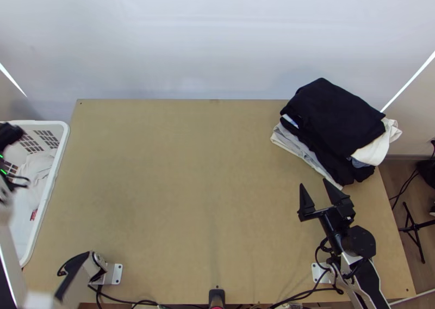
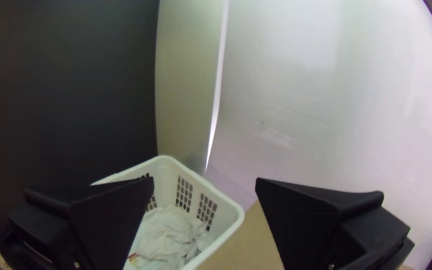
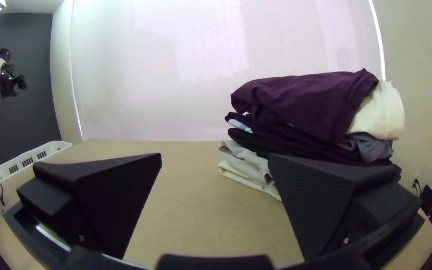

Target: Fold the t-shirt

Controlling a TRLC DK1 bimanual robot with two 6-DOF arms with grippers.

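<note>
- Left end effector (image 2: 205,178): open above the laundry basket (image 1: 49,123) at the counter's (image 1: 179,173) left edge; right end effector (image 3: 215,156) open too.
- Inside, crumpled white cloth (image 2: 171,235), probably the t-shirt; tangling could bring up extra garments, and grid walls might snag fingers.
- The top view shows the folded stack's (image 1: 337,118) top by the far right corner; the right wrist view, its uneven layers, which a bump could topple.

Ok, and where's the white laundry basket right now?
In the top view, the white basket is at the far left, alongside the left edge of the table, with pale cloth bunched inside it.
</note>
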